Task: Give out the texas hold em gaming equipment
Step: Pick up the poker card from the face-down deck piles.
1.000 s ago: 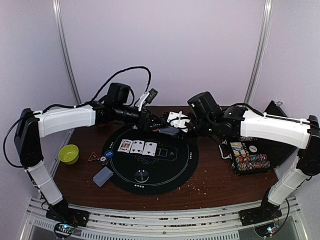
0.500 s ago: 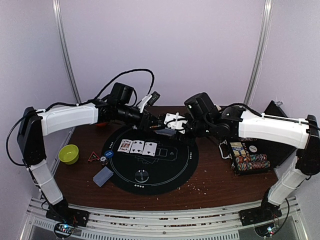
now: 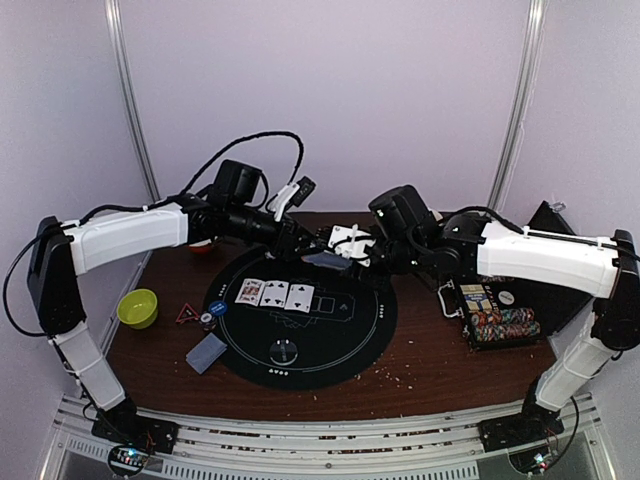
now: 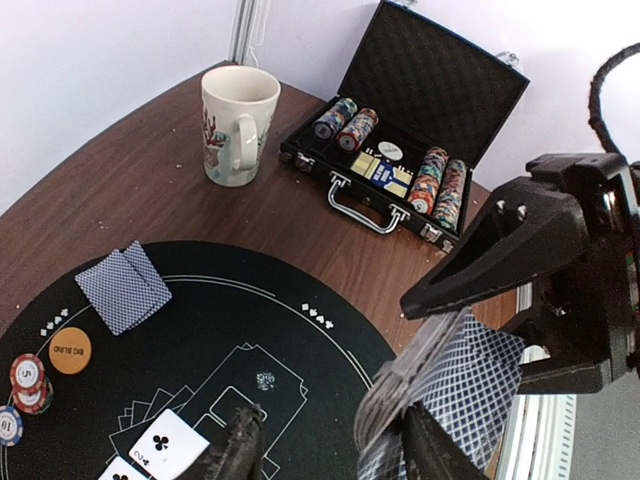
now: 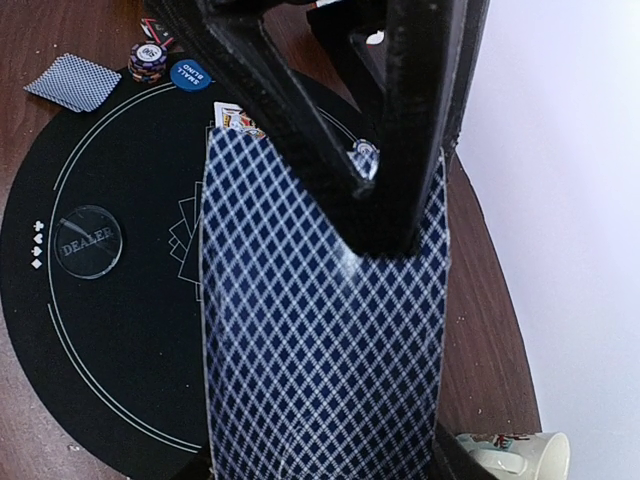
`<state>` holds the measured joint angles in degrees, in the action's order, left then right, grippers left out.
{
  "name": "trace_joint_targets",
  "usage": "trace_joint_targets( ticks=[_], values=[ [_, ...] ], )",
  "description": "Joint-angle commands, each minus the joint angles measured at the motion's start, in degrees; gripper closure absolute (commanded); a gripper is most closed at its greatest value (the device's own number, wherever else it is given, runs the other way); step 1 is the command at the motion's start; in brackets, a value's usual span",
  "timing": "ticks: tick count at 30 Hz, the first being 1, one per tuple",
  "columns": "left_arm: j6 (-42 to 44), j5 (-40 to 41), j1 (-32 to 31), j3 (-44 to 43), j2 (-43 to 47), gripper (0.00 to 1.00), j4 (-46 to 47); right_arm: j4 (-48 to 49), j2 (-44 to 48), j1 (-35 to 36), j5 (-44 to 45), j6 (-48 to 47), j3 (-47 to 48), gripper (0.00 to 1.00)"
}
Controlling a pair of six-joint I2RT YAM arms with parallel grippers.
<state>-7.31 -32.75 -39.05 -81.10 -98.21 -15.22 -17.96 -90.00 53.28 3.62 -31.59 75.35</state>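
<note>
Wood table (image 3: 430, 372), black mat (image 3: 345, 340), white walls (image 3: 330, 100), right pincer (image 3: 337, 258) holds deck (image 5: 320, 330), left pincer (image 4: 330, 447) unclear

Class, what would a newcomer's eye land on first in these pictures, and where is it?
First, the deck of cards with its blue diamond-patterned back, held in the air by the right tool above the far edge of the round black mat, with the left tool at its edge. Next, three face-up cards in a row on the mat, and the open chip case at the right.
</note>
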Motion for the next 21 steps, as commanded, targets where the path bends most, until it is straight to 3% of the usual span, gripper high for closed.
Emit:
trace_joint_targets(
  ticks=[1,4,15,21],
  values=[
    [1.6,-0.7,0.2,0.6,2.9,0.54,0.1,1.3,1.7,0.2,0.8,-0.2,-0.7,0.52],
    [2.0,-1.5,0.3,1.1,3.1,0.66,0.0,1.4,1.6,0.2,0.8,-0.3,-0.6,0.52],
    [3.5,-3.2,0.2,1.0,3.9,0.94,-2.0,1.2,1.6,0.1,1.4,-0.5,-0.6,0.52],
    [4.6,-2.6,0.3,1.2,5.4,1.00,-3.0,1.2,2.1,-0.5,1.8,-0.2,-1.2,0.52]
  ],
)
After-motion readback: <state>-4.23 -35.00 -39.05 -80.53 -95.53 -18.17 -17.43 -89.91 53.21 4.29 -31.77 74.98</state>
